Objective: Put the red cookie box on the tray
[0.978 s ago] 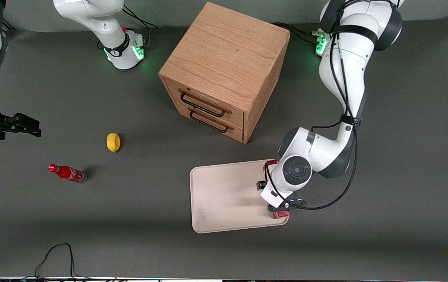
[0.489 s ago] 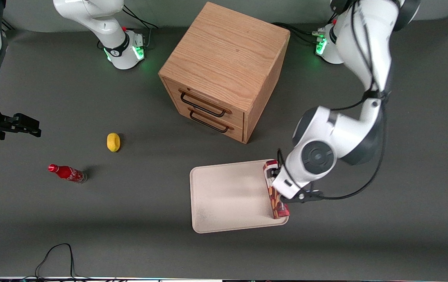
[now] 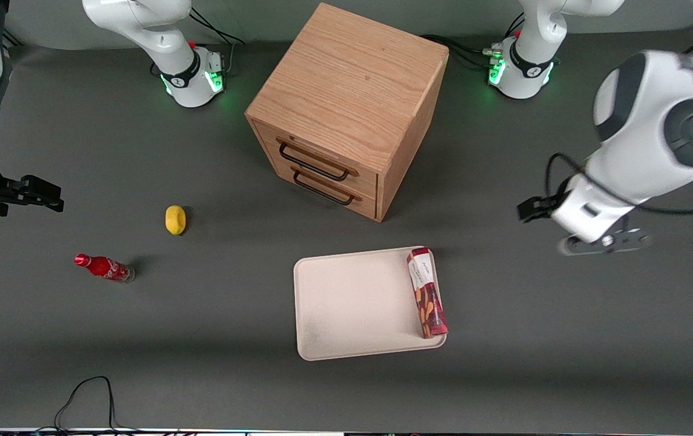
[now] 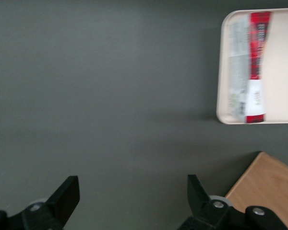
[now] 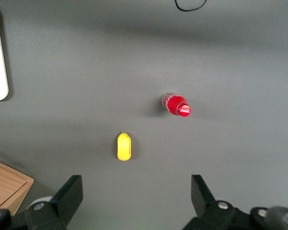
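Dark grey bench [image 3: 564,339] carries a cream tray [image 3: 346,303]. On it lies the box [image 3: 427,292] — long, slim, dark red, white end panel, stick biscuits pictured — along the tray's edge nearest the working arm. Half a second ago the pincer [image 4: 129,199] hung over the box; now it hovers open and empty, well clear, above bare bench toward the working arm's end.

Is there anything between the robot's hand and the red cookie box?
No. The wrist view shows only bare dark table between the open gripper and the red cookie box, which lies along the tray's edge.
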{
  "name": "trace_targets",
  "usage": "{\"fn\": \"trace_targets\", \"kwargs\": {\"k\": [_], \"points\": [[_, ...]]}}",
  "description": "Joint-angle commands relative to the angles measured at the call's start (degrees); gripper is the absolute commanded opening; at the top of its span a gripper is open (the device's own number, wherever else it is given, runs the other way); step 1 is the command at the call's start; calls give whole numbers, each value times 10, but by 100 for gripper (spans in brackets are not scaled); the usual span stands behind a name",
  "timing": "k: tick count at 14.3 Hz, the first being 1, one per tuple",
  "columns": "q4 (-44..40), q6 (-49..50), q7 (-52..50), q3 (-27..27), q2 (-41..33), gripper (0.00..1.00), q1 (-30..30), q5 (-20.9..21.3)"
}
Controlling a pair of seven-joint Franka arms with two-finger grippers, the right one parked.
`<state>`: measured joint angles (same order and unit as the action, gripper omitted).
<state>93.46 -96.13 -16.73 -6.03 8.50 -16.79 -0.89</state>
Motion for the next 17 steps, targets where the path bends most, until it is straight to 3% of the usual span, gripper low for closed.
{"fn": "trace_targets", "kwargs": {"k": [1,4,7,10,12,15,17], "points": [[53,31,14,3,-63,100,48,12],[52,47,90,49,-81,100,137,31],[42,55,100,61,-81,100,169,42],[26,81,99,107,-83,100,216,42],[24,85,96,103,-82,100,200,44],[22,86,92,27,-82,100,126,46],[20,86,93,16,-82,100,115,46]]}}
